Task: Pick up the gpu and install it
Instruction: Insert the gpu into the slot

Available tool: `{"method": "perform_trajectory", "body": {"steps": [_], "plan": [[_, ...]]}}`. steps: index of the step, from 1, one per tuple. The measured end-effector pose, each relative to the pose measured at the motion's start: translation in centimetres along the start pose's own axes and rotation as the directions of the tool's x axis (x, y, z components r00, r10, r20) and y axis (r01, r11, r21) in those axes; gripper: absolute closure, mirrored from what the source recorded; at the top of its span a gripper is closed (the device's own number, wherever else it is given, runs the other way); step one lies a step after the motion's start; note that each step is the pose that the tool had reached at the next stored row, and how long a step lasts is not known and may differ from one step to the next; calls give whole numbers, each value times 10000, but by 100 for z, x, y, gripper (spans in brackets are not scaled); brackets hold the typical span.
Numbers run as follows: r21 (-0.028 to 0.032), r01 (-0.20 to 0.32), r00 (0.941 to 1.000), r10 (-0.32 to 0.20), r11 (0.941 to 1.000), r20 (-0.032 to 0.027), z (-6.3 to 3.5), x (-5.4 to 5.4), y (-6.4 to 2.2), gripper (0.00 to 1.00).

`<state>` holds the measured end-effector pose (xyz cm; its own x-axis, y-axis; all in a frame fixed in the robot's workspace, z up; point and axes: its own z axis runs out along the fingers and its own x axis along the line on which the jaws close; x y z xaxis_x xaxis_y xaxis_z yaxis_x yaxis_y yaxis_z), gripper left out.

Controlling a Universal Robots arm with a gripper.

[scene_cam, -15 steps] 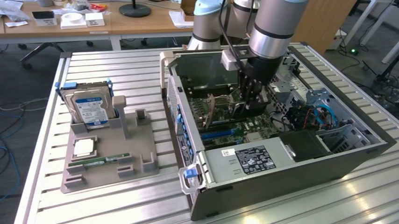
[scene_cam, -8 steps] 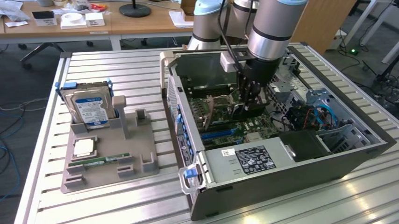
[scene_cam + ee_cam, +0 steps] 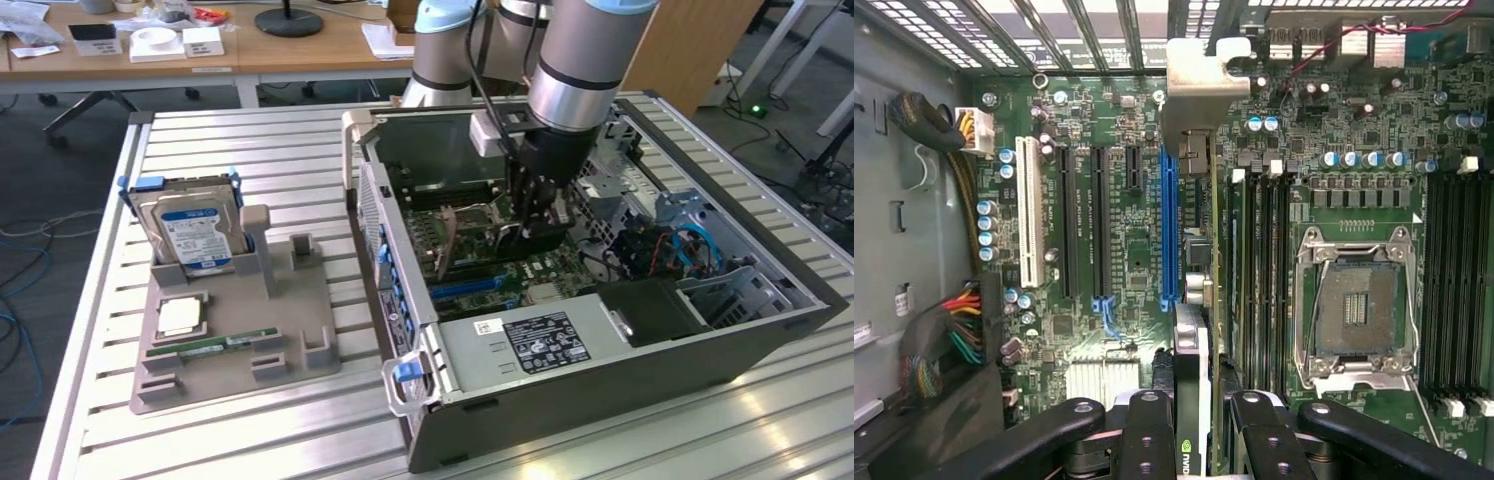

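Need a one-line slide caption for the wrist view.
Gripper holding the gpu edge-on above the motherboard, close to the blue expansion slot, empty CPU socket alongside.

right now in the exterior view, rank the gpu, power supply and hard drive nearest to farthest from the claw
1. gpu, held in the claw
2. power supply, inside the case
3. hard drive, outside it, exterior view's left
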<state>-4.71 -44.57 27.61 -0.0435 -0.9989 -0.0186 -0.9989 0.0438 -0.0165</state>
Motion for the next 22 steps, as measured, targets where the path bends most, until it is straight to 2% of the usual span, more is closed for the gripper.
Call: {"method": "perform_trajectory", "body": {"steps": [6, 18, 22], "plan": [[21, 3, 10000, -3, 10000, -5, 46, 3, 21, 73], [36, 7, 10000, -7, 10000, -4, 45, 49, 136, 73], [36, 7, 10000, -7, 10000, -3, 44, 87, 151, 73]]}}
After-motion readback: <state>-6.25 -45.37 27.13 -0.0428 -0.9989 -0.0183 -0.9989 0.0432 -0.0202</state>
